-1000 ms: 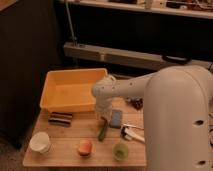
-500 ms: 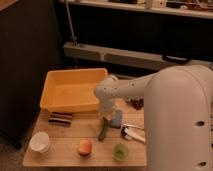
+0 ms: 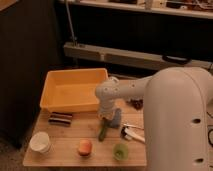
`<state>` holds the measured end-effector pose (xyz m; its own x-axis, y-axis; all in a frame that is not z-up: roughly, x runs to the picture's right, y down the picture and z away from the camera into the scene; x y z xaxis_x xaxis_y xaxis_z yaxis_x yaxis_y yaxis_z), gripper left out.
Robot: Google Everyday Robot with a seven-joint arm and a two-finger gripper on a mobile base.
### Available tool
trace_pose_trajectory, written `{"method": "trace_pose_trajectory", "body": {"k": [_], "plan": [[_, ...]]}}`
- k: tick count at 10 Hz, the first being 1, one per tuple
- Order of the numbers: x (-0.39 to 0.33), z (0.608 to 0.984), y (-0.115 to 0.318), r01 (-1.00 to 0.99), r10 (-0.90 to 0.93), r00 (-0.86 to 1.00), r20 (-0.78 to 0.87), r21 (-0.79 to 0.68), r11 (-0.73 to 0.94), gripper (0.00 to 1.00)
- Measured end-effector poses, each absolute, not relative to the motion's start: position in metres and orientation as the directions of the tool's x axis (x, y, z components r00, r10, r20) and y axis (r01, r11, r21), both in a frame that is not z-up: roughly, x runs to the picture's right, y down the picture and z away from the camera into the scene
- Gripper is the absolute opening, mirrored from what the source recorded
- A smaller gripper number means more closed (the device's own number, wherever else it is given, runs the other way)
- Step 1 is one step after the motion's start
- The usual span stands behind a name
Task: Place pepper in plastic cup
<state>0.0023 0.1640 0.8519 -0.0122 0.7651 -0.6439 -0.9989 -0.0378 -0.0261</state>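
Hidden or unclear: the gripper (image 3: 106, 120) hangs below the white wrist, over the middle of the table (image 3: 60, 156). Its tip is dark and merges with the top of the pepper (image 3: 103, 132). I cannot tell whether it is open, closed or gripping the pepper. A grey-blue object (image 3: 116, 119) just right of it blurs the outline further. The robot's white body fills the right side and covers the table's right end. A small white-and-dark item (image 3: 131, 133) beside that body cannot be identified.

Pepper relative to gripper: directly beneath it, far end meeting the tip, with the rest extending nearer. The pepper rests on the table.

Orientation: the long axis runs far to near, and the near end leans slightly left.

The cup (image 3: 120, 150) stands near and right of the pepper's near end, apart from it. The orange fruit (image 3: 85, 147) sits near-left of the pepper.
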Motion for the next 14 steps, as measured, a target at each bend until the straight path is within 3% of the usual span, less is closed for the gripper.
{"method": "trace_pose_trajectory", "body": {"k": [7,11,14], "plan": [[-0.002,0.847,0.168,-0.998,0.767,0.006,-0.642,-0.046,-0.031,0.50],[-0.002,0.813,0.144,-0.995,0.803,-0.028,-0.595,-0.057,-0.077,0.50],[-0.008,0.823,0.155,-0.995,0.792,-0.015,-0.611,-0.068,-0.072,0.50]]}}
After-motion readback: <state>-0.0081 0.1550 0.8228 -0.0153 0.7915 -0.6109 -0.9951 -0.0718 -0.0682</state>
